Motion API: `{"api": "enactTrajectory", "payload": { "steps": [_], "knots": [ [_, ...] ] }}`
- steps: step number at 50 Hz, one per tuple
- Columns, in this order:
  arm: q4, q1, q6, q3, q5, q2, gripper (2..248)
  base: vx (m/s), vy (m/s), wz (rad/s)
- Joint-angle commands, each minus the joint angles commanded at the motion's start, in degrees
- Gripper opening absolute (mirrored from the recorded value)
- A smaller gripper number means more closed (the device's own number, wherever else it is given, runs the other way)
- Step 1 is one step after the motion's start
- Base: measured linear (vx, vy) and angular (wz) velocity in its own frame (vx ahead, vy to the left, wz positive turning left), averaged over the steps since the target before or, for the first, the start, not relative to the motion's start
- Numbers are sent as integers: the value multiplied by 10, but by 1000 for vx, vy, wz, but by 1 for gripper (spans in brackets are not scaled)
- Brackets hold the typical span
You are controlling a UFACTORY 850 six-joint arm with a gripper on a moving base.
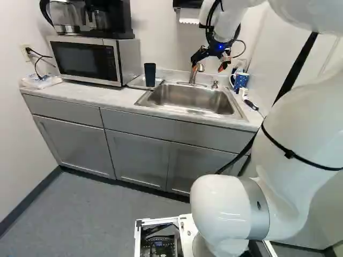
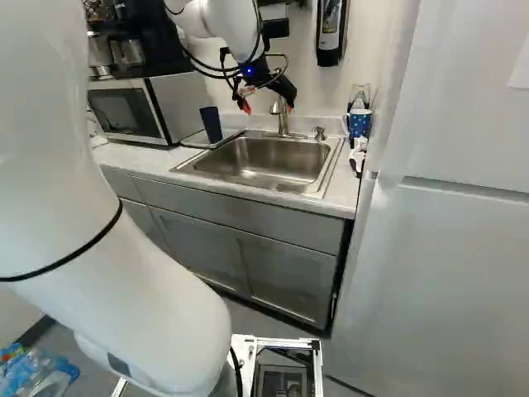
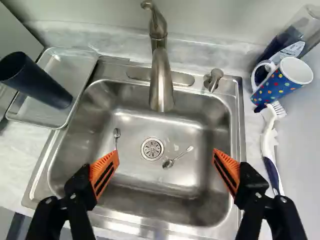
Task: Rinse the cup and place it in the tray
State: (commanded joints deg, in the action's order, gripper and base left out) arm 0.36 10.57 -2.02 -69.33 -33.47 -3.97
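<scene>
Wide open and empty, my gripper (image 1: 208, 68)!
Dark blue cup (image 3: 37, 82) stands in the tray (image 3: 75, 61); two spoons (image 3: 168, 163) lie in the sink (image 3: 135, 186).

- Bright, diffuse light washed the white wall (image 1: 16, 134).
- Glare streaked the stainless-steel sink (image 3: 150, 177) in the wrist view.
- Softer shadows lined its basin walls.
- Glossy highlights marked the robot arm (image 1: 305, 126).

A steel sink (image 1: 187, 98) at 1 o'clock in the left base view, gray cabinets (image 1: 135, 160) at 8 and a microwave (image 1: 86, 60) at 10, topped by a coffee maker (image 1: 113, 19), mark this room as a kitchen.
</scene>
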Motion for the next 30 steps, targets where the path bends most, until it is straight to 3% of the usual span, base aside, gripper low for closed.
{"api": "enactTrajectory", "payload": {
  "steps": [30],
  "knots": [
    [0,0,0,4,0,-4,247,0,0,0]
  ]
}}
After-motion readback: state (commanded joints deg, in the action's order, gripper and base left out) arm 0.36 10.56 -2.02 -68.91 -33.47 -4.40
